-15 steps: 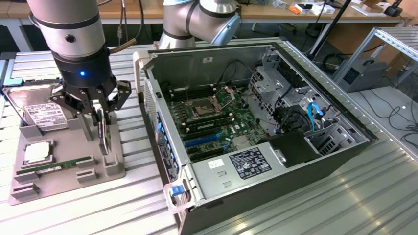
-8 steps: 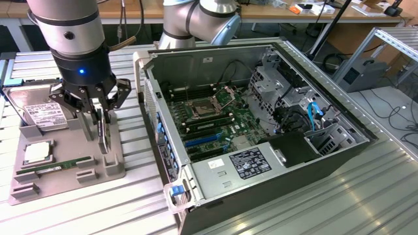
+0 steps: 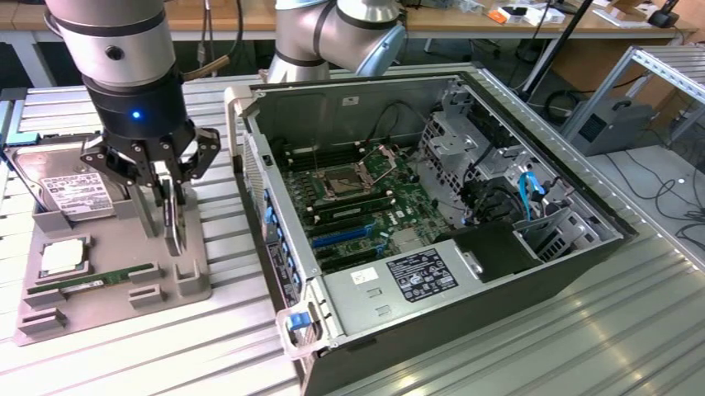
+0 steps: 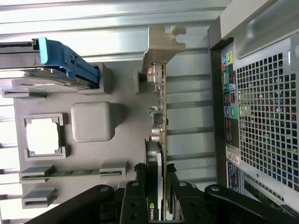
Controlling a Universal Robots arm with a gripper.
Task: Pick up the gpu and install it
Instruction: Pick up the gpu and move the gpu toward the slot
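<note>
1. Surface (image 3: 529, 346): ribbed metal, carrying every item below.
2. Case (image 3: 600, 239): a black tower lying on its side with the panel off. The board (image 3: 364, 198) faces up inside. In the wrist view its perforated rear wall (image 4: 266, 116) stands just beside the tray.
3. Tray (image 3: 121, 239) (image 4: 121, 140): grey moulded holder, at 9 o'clock from the case in the exterior view, close to it but apart.
 - 3a. Memory stick (image 3: 94, 282) (image 4: 74, 171): narrow and green, on edge in its slot at the tray's 6 o'clock end.
 - 3b. Processor (image 3: 64, 256) (image 4: 43, 135): a silver square seated in a frame, at 11 o'clock from the stick.
 - 3c. Gpu (image 3: 174, 231) (image 4: 154, 156): upright on edge along the tray side nearest the case. The silver bracket is at its far end from the hand, in the air clear of the tray post. The card has lifted clear of its slot.
 - 3d. Hard drive (image 3: 78, 194) (image 4: 65, 58): white label, blue carrier, at the tray's 12 o'clock end.
4. Hand (image 3: 171, 202) (image 4: 155, 170): black, pointing straight down over the tray. Its fingers (image 4: 140, 186) are narrowed onto both faces of the gpu, with the fan cooler between them.
5. Second arm (image 3: 330, 33): grey, at 12 o'clock behind the case.
</note>
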